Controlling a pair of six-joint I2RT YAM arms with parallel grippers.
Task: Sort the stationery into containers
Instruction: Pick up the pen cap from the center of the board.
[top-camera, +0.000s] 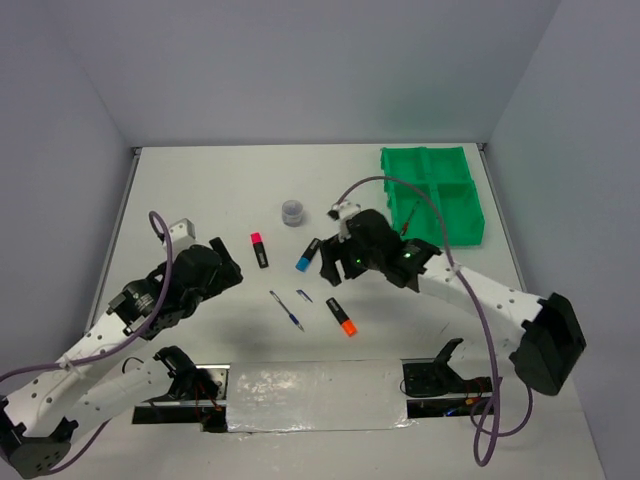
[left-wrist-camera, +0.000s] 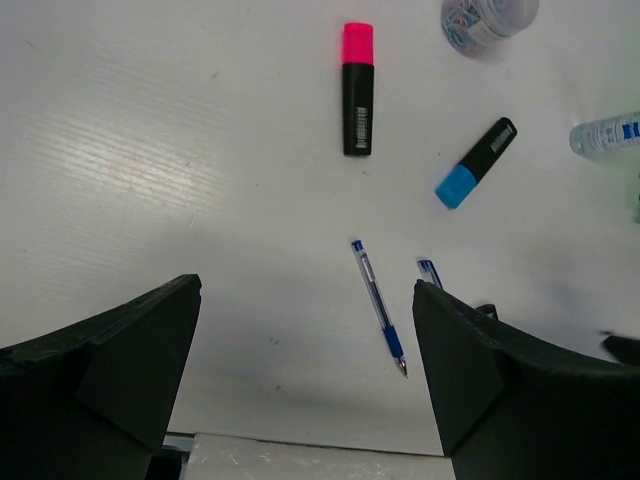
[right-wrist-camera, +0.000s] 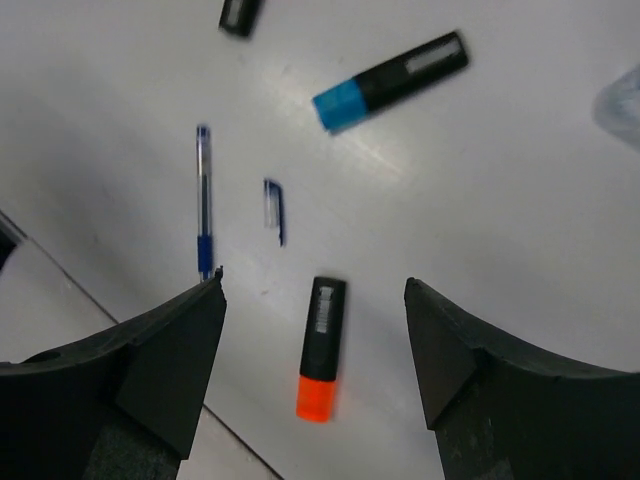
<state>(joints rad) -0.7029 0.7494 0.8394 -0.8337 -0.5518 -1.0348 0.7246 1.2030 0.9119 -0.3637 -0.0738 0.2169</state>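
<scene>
Three highlighters: pink (top-camera: 259, 249), blue (top-camera: 307, 257), orange (top-camera: 341, 315). One pen (top-camera: 286, 310), one pen cap (top-camera: 304, 296), one tub (top-camera: 292, 212), one green tray (top-camera: 432, 193).

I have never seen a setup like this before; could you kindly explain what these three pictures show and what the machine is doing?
These are two robot arms bolted at the near edge of a white table, each ending in a two-finger gripper. The overhead picture shows both arms. The other two come from cameras on the wrists, looking down past each gripper's dark fingers. The left gripper and the right gripper are both open and hold nothing. On the table lie a pink highlighter, a blue highlighter, an orange highlighter, a blue pen, a small pen cap and a round tub. The green tray at the far right has four compartments.
</scene>
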